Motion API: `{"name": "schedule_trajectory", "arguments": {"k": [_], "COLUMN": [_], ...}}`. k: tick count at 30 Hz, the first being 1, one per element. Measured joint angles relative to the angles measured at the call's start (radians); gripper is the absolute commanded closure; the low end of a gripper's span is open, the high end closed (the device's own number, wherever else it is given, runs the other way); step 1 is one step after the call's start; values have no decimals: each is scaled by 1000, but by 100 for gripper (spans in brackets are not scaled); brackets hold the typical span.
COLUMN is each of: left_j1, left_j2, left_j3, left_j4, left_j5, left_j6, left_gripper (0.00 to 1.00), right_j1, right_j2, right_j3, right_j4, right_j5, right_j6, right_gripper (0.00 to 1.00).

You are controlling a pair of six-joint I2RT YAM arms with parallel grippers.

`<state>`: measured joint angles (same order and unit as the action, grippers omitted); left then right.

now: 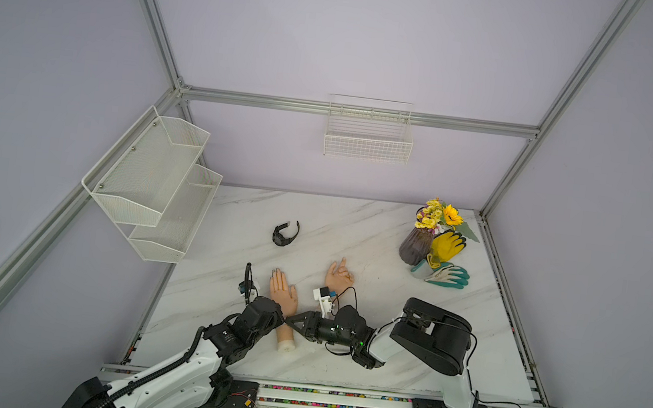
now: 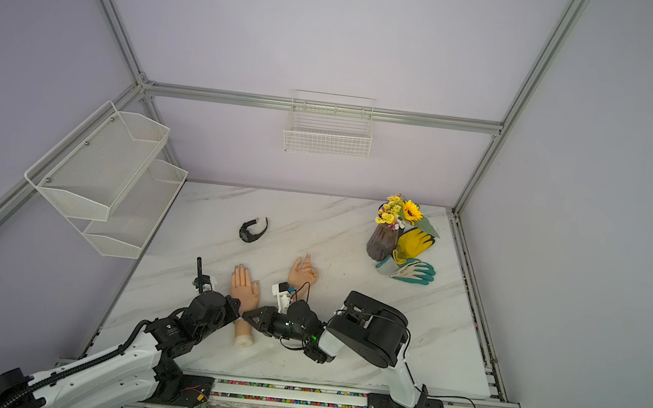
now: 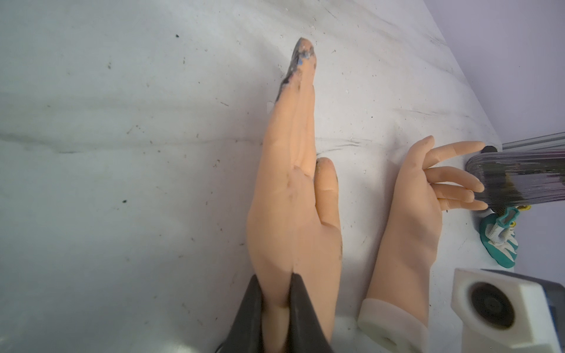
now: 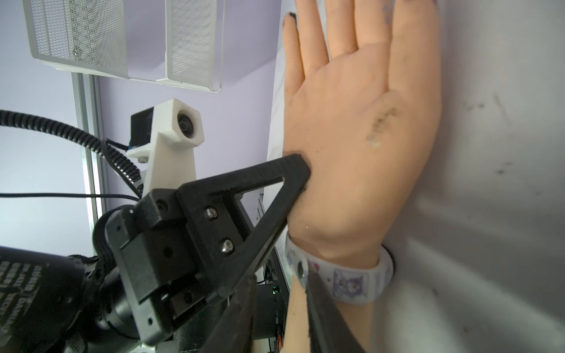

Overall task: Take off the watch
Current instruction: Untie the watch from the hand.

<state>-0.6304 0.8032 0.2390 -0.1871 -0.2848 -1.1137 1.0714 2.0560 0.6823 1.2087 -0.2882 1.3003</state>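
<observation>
Clamping the peach rubber mannequin hand, our left gripper pinches its edge. Only the right wrist view shows the white cartoon-print watch against our right gripper, and we cannot tell its grip.

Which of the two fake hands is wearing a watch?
The flat, palm-down peach mannequin hand, with a white cartoon-print watch on its wrist; the curled-fingered mannequin hand is bare.

Flat peach mannequin hand near the white marble bench's front edge, curled peach mannequin hand to its right, black plastic wristwatch behind both
</observation>
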Motion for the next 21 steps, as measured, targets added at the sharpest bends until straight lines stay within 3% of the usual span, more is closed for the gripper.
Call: {"name": "schedule_trajectory", "arguments": {"k": [21], "left_j1": [-66], "left_j2": [-3], "left_j3": [-21], "left_j4": [82], "left_j5": [-71], "left_j6": [82], "left_gripper": [100], "right_j1": [-10], "right_j2": [30], "right_j3": [5], "right_j4": [5], "right_j5": [17], "right_j6": [33], "right_gripper": [98]}}
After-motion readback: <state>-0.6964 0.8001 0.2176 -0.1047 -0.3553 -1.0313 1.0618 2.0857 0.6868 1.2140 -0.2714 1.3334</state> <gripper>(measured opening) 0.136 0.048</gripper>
